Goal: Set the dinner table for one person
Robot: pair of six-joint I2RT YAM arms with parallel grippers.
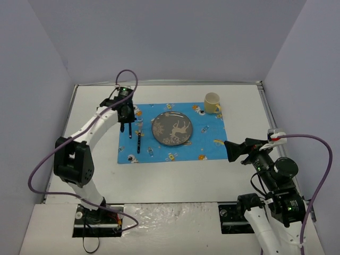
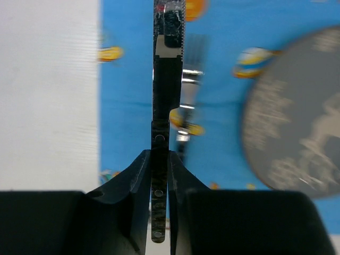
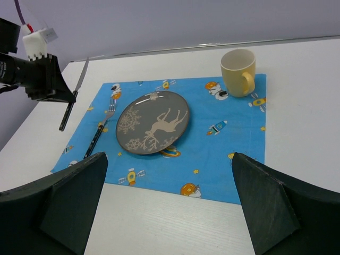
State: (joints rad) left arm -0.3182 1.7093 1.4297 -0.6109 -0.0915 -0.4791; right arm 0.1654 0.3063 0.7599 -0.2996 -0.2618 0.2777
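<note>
— What is held?
— A knife (image 2: 169,69) is clamped in the left end effector (image 2: 159,159) over the placemat (image 1: 212,141) on the desk (image 1: 175,186); the right end effector (image 1: 232,151) is spread empty
— Risk?
— If lowered tilted, the fork (image 2: 194,53) could be struck

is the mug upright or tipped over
Upright: the mug stands on its base, open mouth facing up, handle out to the side.

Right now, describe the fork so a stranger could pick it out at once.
On the blue placemat sits a grey plate. The fork lies flat just left of it. The knife alongside is clamped in the left gripper; the fork lies loose.
</note>
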